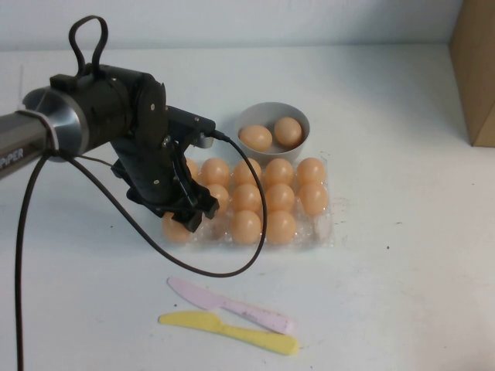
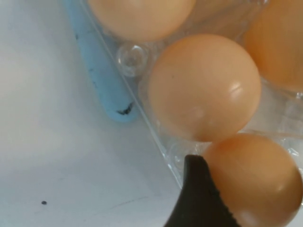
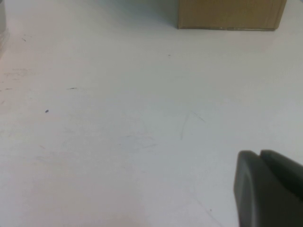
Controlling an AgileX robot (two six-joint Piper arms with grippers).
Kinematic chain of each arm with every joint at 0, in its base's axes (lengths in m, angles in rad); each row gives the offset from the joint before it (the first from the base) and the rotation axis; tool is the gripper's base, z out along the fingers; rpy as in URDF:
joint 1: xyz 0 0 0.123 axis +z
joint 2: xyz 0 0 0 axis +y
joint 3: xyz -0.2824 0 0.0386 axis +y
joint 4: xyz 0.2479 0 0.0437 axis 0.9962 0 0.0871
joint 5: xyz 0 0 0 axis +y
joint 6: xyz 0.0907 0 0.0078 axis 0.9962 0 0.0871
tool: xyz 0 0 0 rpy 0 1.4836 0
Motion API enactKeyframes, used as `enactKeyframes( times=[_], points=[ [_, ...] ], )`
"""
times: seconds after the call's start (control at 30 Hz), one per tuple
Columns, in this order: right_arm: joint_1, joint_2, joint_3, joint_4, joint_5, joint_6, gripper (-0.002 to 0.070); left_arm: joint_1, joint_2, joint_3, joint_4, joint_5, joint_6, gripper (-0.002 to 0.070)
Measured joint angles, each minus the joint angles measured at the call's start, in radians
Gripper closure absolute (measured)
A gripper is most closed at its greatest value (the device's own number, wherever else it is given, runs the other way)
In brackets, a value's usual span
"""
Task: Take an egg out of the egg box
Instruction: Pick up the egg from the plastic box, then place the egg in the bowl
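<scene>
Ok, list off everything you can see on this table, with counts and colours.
egg box: one, clear plastic, table centre
eggs: about twelve visible in the box, peach-orange; arm may hide more
bowl: one, grey-white, behind the box, holding two more eggs
pink knife: one, plastic, in front of the box
yellow knife: one, plastic, beside the pink one
blue object: one, beside the box's edge, kind unclear
cardboard box: one, brown, far right
left gripper: black, over the box's front-left corner
right gripper: black, above bare table
</scene>
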Motion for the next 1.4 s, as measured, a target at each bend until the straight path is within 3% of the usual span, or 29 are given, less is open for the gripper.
enactKeyframes(
  times=[0.2, 0.97, 1.4],
  points=[
    [0.000, 0.000, 0.000, 0.000, 0.000, 0.000, 0.0694, 0.000, 0.000, 0.000, 0.011, 0.000, -0.002, 0.0342],
    [0.000, 0.000, 0.000, 0.000, 0.000, 0.000, 0.0694, -0.005, -0.126, -0.002, 0.036, 0.006, -0.004, 0.0347],
    [0.000, 0.000, 0.000, 0.000, 0.000, 0.000, 0.0694, -0.063, -0.049, -0.252, 0.030, -0.285, 0.002, 0.0347]
  ],
)
